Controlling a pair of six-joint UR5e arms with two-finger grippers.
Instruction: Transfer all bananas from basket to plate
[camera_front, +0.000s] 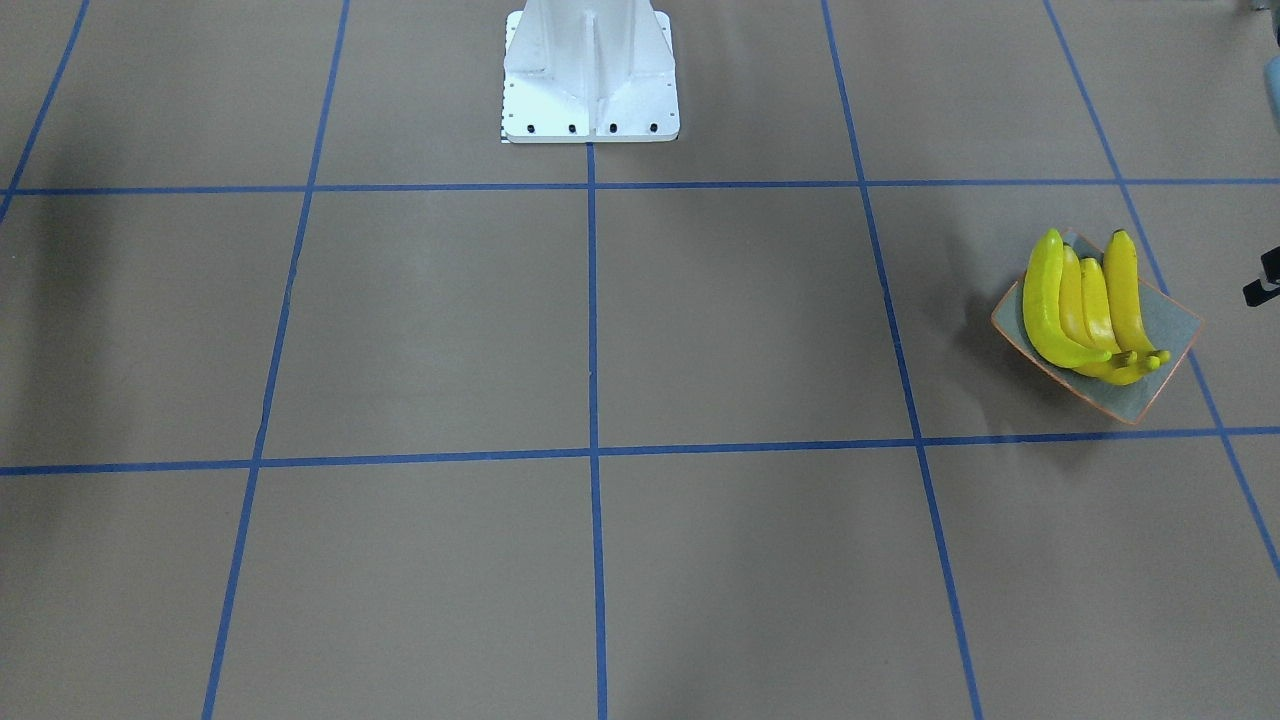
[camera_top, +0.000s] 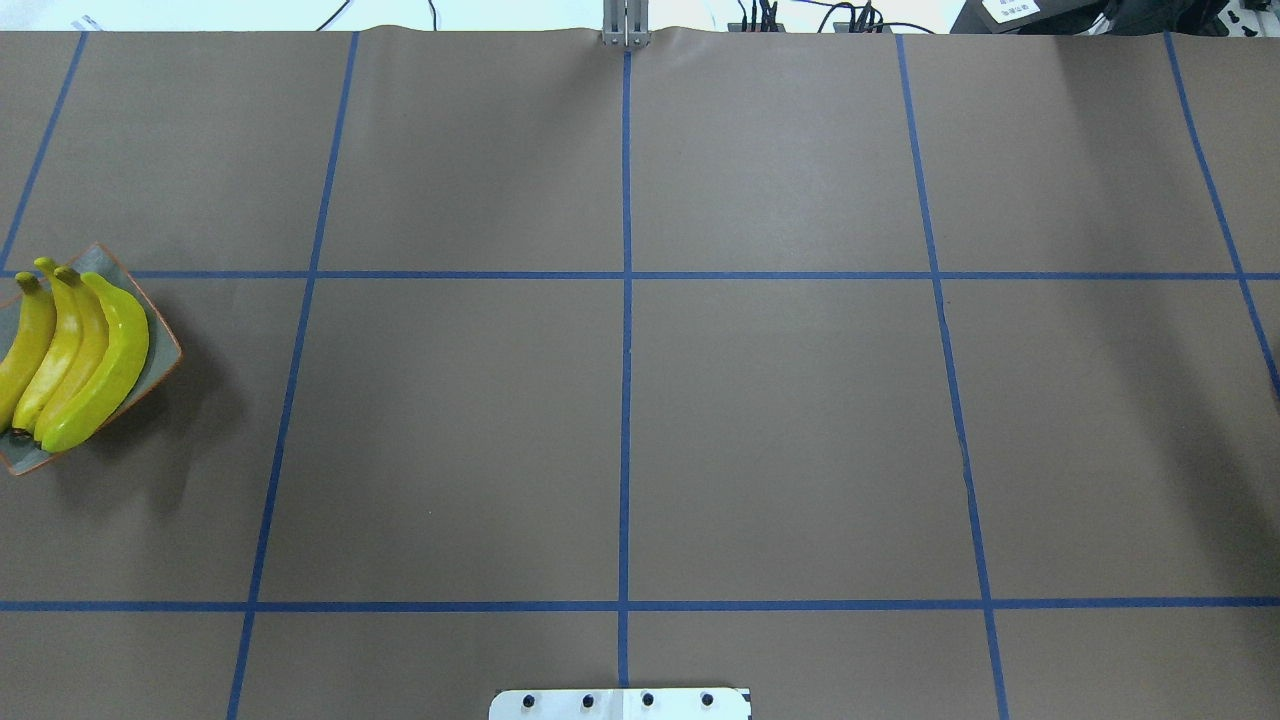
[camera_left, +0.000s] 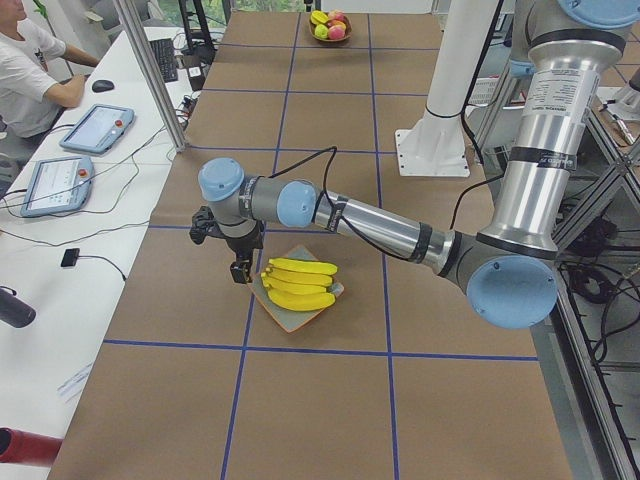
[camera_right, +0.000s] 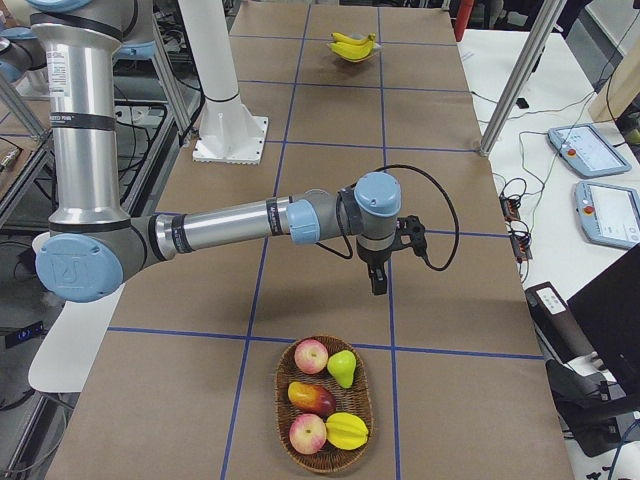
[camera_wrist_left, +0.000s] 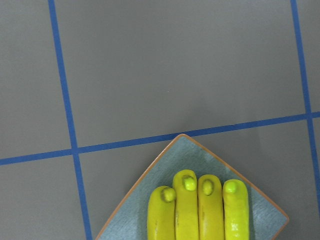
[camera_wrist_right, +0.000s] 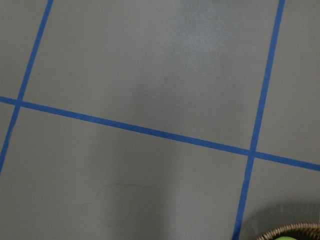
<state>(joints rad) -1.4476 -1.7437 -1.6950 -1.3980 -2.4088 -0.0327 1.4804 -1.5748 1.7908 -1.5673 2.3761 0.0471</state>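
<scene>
Here, four bananas (camera_front: 1085, 310) lie side by side on one plate (camera_front: 1128, 400), their dark tips together at one end, all curved the same way. The plate sits just beside the left end effector (camera_left: 240, 272), on the side toward the robot's base. That end effector hangs well above the counter (camera_top: 780, 430) at the plate's outer edge. In the left wrist view only two corners of the plate and four banana ends show at the bottom of the frame. I cannot tell whether the left fingers are spread or pressed together. The right end effector (camera_right: 377, 282) points down over bare counter, well apart from the plate, which lies far off at the opposite end. Its fingers cannot be judged either. Near it, out toward the counter's end, stands one woven basket (camera_right: 368, 400) holding five pieces of fruit: two reddish apples, one green pear, one darker red-and-yellow fruit and one yellow ridged fruit. The right wrist view catches only a sliver of the basket's rim in its lower corner. Blue tape lines divide the brown counter into squares, and one white pedestal (camera_front: 590, 80) stands between the two arms.
</scene>
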